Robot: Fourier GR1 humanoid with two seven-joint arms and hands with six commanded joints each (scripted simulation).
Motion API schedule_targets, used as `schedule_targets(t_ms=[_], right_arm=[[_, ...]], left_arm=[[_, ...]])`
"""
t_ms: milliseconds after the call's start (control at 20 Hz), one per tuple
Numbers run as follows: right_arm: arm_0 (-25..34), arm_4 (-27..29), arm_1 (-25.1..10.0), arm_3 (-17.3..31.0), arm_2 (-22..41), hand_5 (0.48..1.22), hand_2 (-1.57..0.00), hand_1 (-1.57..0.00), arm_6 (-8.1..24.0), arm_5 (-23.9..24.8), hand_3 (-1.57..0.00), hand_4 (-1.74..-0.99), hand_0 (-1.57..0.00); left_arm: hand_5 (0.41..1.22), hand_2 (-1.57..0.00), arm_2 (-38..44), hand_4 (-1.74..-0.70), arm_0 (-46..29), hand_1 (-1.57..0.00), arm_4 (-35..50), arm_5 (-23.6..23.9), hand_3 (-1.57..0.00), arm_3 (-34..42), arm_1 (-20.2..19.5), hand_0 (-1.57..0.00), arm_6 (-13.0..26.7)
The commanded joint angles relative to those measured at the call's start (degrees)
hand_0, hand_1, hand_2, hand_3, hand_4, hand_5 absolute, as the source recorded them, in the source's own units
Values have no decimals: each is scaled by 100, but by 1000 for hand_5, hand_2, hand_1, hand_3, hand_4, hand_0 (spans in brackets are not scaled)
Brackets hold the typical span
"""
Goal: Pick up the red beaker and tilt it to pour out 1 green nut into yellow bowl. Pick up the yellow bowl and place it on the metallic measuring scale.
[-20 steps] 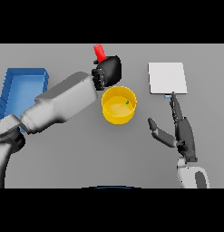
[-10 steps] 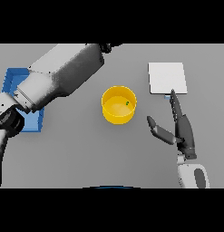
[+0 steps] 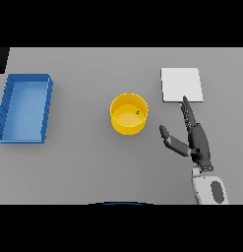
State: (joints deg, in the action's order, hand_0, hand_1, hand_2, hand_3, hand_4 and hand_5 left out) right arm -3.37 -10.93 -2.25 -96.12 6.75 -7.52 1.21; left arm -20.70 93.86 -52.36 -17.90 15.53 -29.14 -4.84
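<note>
Green nut (image 3: 137, 112) in unlabelled yellow bowl (image 3: 124, 126)

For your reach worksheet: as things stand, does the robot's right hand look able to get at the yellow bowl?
Probably yes. The right hand lies open on the table just right of the yellow bowl, with bare table between them and nothing in the way. The scale sits beyond the fingers, off that path.

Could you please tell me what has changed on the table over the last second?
The left arm, which held the red beaker over the yellow bowl, swung away to the left and has almost gone from view, and the beaker is out of sight. The bowl, with a green nut inside, stayed put, as did the blue tray, the scale and the open right hand beside the bowl.
</note>
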Motion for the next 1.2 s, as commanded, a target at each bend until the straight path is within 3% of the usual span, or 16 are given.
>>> schedule_targets(t_ms=[0,200,250,350,550,650,900,1050,1150], right_arm=[[-7,-63,-14,24,27,588,1,1,-94,16,1,-1121,1],[43,-217,-103,39,83,614,1,1,32,22,1,-1132,1],[30,-182,-117,-4,88,621,1,1,15,-17,1,-1132,1],[10,-202,-126,54,104,628,1,1,-3,-35,1,-1142,1],[47,-140,-128,75,85,655,1,1,-9,-65,1,-1133,1],[-26,-53,-180,74,54,664,1,1,-133,-143,1,-1127,1],[-2,-144,-217,24,86,676,1,1,-107,-114,1,-1166,1],[-47,-177,-152,109,120,677,1,1,-214,-84,1,-1171,1],[-4,-152,-182,75,89,671,1,1,-92,-91,1,-1161,1]], left_arm=[[1221,-1571,307,-1738,-124,-1571,287,107,-1530,-126,-135,-1571,54],[1221,-1571,1266,-1740,-885,-1571,1285,670,-1554,-318,-516,-1571,610],[1221,-1571,1369,-1740,-1137,-1571,1414,868,-1558,-345,-524,-1571,919],[1221,-1571,1645,-1740,-1628,-1571,1765,1329,-1562,-224,-538,-1571,1127],[1221,-1571,2221,-1741,-2435,-1571,2463,1803,-1567,90,-550,-1571,1781],[1221,-1571,2386,-1741,-3017,-1571,2772,1928,-1569,528,-520,-1571,1840],[1221,-1571,2527,-1741,-4727,-1571,3380,2147,-1570,2152,-230,-1571,2164],[1098,-1571,2500,-1741,-5468,-1571,3600,2232,-1571,3155,-50,-1571,2535],[984,-1571,2483,-1741,-5852,-1571,3651,2304,-1571,3659,-3,-1571,2859]])
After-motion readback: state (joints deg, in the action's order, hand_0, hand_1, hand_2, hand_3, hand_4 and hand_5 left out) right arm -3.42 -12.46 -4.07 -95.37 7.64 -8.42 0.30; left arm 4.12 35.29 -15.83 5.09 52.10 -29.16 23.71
